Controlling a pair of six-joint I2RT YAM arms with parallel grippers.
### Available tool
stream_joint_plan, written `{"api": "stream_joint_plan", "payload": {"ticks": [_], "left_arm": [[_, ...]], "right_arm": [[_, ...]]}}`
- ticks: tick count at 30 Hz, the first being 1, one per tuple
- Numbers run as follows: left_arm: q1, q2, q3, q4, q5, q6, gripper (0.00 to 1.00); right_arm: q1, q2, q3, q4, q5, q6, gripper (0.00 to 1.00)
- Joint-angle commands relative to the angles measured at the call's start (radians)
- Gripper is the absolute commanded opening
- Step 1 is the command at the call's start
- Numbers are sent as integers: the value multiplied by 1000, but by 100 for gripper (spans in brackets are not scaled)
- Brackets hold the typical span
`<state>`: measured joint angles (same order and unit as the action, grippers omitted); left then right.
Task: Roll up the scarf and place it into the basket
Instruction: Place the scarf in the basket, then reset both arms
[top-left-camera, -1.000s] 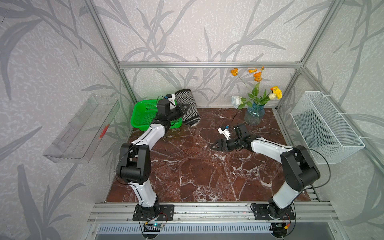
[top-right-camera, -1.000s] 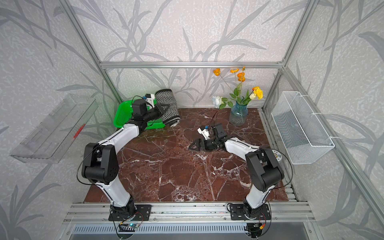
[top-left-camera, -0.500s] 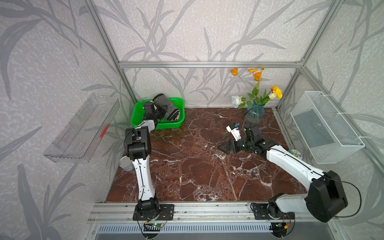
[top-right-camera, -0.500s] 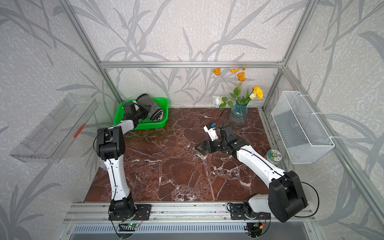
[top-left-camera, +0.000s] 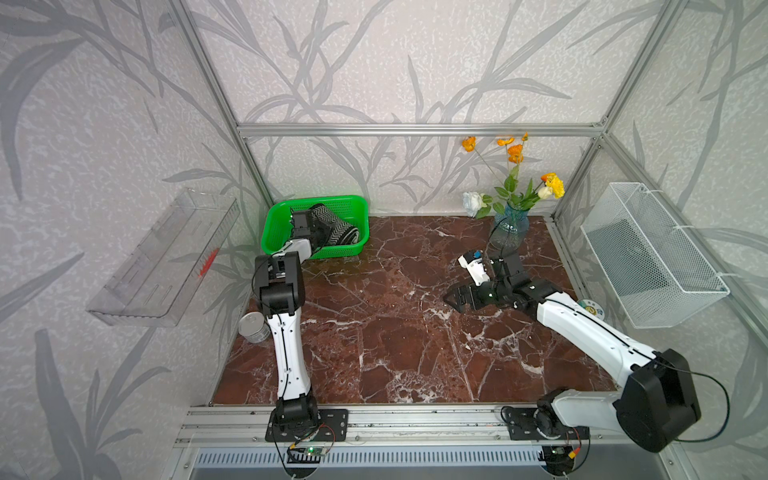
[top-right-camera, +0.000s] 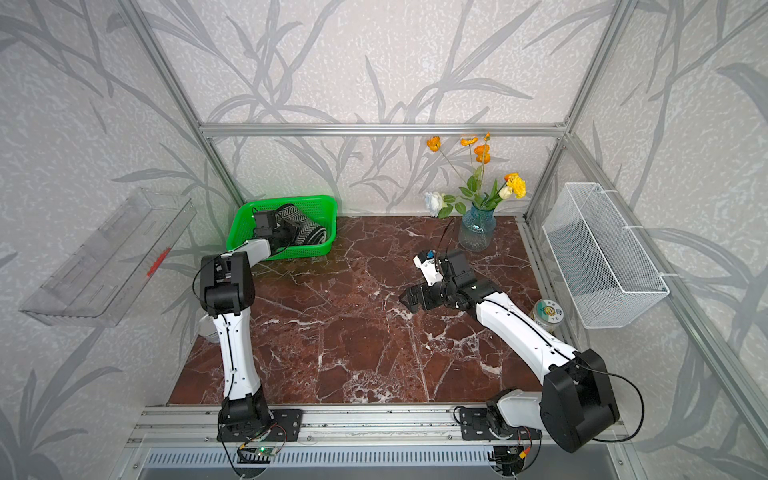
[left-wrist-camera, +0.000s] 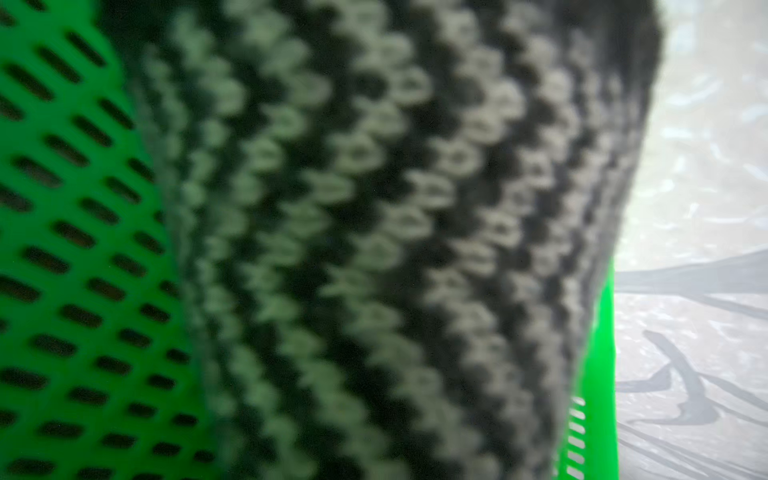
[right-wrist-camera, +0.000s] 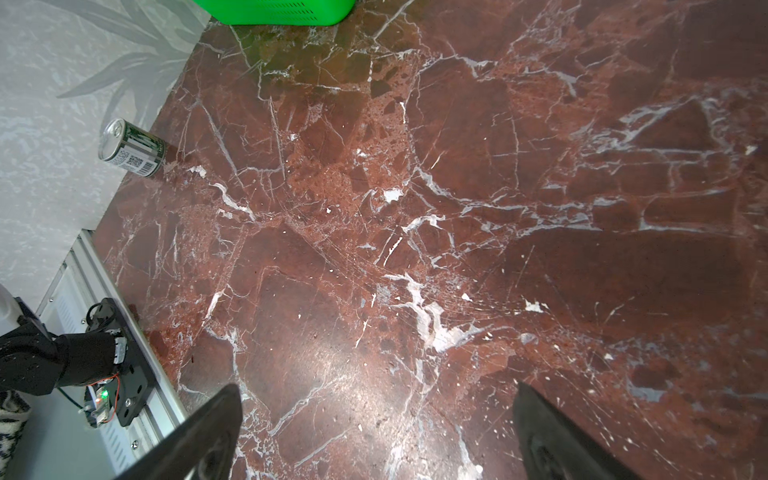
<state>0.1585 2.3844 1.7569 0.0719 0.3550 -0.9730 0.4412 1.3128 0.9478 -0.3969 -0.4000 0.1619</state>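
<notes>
The scarf (top-left-camera: 337, 230) is rolled into a black-and-white zigzag bundle and lies inside the green basket (top-left-camera: 332, 200) at the back left; both top views show it. My left gripper (top-left-camera: 319, 233) is pressed against the roll's left end, its jaws hidden behind the wrist. In the left wrist view the scarf (left-wrist-camera: 374, 228) fills the frame against the basket's perforated wall (left-wrist-camera: 62, 249), and no finger shows. My right gripper (top-left-camera: 455, 297) hovers open over the marble at centre right, fingers wide apart with nothing between them (right-wrist-camera: 377, 388).
A tin can (top-left-camera: 254, 328) stands by the left arm at the left edge. A blue vase of flowers (top-left-camera: 509, 226) is at the back right. A small round tin (top-right-camera: 548, 313) sits by the right wall, below a white wire basket (top-left-camera: 648, 257). A clear tray (top-left-camera: 162, 262) hangs on the left wall.
The left arm carried the rolled scarf from over the basket's right rim leftward and down into the basket. The right arm drew back to the right, still open.
</notes>
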Motion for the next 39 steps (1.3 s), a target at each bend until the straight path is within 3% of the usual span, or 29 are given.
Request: {"api": "stream_joint_plan", "payload": {"ticks": [1,8,14,17,23,27,29,32,35,39], "left_arm": [[9,-57,45,-148,-47,52,100],[34,-253,-73,-181,-103,70,100],[62,-455,-127,-401,-89,80,99],[61,-669,-315,-347,-162,177,100],[61,-1012,-702,-251,-402,463,100],[61,-1174,-1048,-24,-568,482,100],[57,-1225,-1210,144,-586,458,100],[13,-1244,-1379,385,-644,539,100],[-21,-1201,-1372,337,-701,646,100],[-32,-1074,-1367,508,-633,700,100]], "right_arm": [[2,-8,53,-37,52,-31,99],[-16,0,88,-55,201,-56,99],[-44,-64,36,10,307,-30,99],[-55,-131,-79,179,424,-91,99],[-74,-230,-443,763,706,-177,99],[-105,-147,-481,840,762,-257,99],[-113,-77,-471,819,823,-302,99],[-161,-12,-542,973,804,-311,99],[-220,25,-539,962,755,-234,99],[-228,96,-501,1005,731,-270,99]]}}
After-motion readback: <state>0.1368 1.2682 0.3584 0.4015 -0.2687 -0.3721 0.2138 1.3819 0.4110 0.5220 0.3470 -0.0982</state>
